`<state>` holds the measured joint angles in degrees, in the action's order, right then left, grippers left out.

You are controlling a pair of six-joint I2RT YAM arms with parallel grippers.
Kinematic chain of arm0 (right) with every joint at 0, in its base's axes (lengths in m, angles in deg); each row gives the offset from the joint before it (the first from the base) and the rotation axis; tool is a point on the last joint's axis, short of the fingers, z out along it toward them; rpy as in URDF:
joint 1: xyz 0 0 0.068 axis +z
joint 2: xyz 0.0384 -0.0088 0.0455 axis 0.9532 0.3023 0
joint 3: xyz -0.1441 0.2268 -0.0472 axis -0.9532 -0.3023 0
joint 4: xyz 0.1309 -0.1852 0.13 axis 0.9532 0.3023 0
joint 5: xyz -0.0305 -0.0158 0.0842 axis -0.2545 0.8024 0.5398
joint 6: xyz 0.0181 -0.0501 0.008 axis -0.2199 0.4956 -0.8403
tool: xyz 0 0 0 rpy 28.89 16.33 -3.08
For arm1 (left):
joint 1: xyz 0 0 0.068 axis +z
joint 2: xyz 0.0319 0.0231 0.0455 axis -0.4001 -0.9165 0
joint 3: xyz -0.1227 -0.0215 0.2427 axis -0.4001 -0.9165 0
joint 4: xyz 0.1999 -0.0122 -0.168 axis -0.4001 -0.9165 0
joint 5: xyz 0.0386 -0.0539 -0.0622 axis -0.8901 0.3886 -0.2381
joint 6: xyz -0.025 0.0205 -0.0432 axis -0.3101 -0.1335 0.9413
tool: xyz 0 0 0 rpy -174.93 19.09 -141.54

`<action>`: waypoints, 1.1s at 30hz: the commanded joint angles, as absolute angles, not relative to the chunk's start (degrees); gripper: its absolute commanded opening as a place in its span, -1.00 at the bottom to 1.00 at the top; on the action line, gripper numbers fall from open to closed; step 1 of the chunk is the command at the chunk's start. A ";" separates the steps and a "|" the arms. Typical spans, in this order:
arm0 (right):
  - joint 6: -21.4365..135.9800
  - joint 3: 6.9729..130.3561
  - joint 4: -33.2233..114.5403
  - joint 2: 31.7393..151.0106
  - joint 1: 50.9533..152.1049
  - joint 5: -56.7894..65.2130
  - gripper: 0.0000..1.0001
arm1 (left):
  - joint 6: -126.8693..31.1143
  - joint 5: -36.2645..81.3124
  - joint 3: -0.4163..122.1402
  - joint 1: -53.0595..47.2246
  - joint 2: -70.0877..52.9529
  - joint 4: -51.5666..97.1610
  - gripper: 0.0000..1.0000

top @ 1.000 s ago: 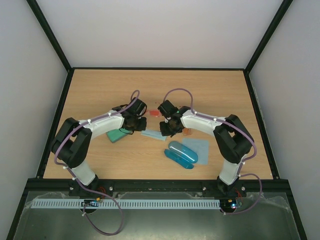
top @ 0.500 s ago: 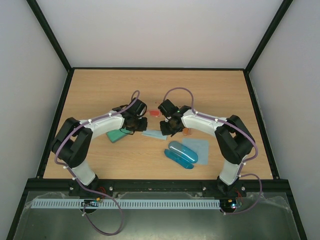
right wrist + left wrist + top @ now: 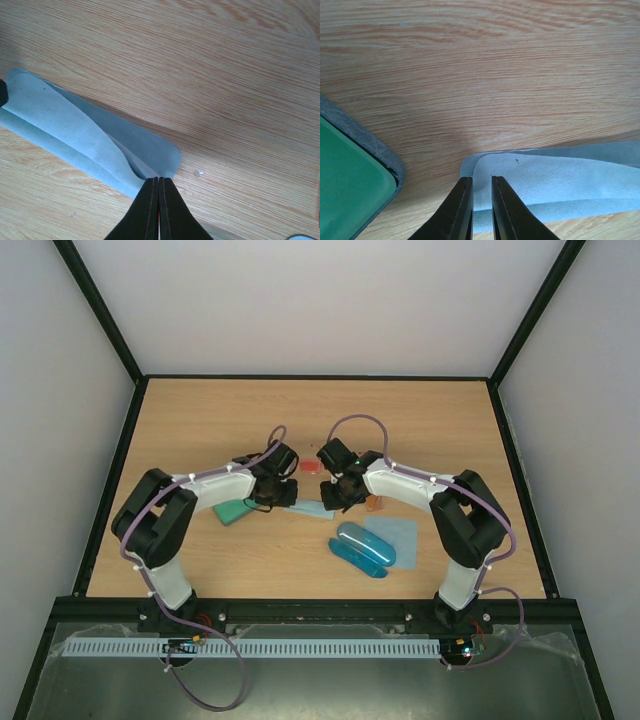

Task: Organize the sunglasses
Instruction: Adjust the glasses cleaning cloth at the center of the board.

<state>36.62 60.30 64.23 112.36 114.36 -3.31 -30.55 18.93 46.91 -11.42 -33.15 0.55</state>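
Observation:
The red-lensed sunglasses point(image 3: 309, 467) lie on the table just behind both grippers. The orange-lensed sunglasses point(image 3: 376, 505) peek out beside the right forearm, partly hidden by it. Between the grippers lies a folded pale blue cloth point(image 3: 312, 508). My left gripper point(image 3: 482, 179) hovers over the cloth's point(image 3: 545, 185) left corner with its jaws a narrow gap apart, nothing pinched. My right gripper point(image 3: 159, 178) is shut on the right end of the same cloth point(image 3: 70, 130), whose fold rises into the fingertips.
A green case point(image 3: 235, 510) sits left of the left gripper; its grey-edged corner point(image 3: 350, 170) shows in the left wrist view. A blue case point(image 3: 362, 546) and a second pale blue cloth point(image 3: 398, 530) lie near the right arm.
My left gripper's jaws have parted slightly and released the cloth corner; the left arm has shifted a little to the right. The right gripper has stayed shut in place.

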 commanded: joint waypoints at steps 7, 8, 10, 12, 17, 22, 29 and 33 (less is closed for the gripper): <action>37.02 59.96 65.90 113.23 114.12 -2.28 -0.97 | -31.17 16.36 49.67 -12.64 -35.99 -1.04 -0.71; 37.06 59.98 65.86 113.22 114.08 -2.41 -0.97 | -31.16 16.26 49.69 -12.75 -35.92 -1.15 -0.71; 37.10 59.86 65.83 113.23 114.15 -2.22 -0.97 | -31.15 15.83 49.73 -12.80 -35.86 -1.42 -0.71; 37.15 59.87 65.79 113.27 114.08 -2.29 -0.97 | -31.16 15.32 49.54 -12.88 -35.77 -1.62 -0.71; 37.28 60.06 65.72 113.39 114.08 -2.03 -0.97 | -31.20 14.35 49.21 -12.94 -35.74 -2.15 -0.69; 37.44 60.35 65.80 113.48 114.07 -1.95 -0.97 | -31.20 14.41 49.41 -12.89 -35.88 -2.12 -0.63; 37.61 60.30 65.94 113.48 114.09 -2.02 -0.97 | -31.41 14.79 50.16 -13.11 -36.32 -1.97 -0.74; 37.71 60.40 65.98 113.57 114.07 -1.93 -0.97 | -31.43 14.79 50.38 -13.33 -36.75 -1.95 -0.77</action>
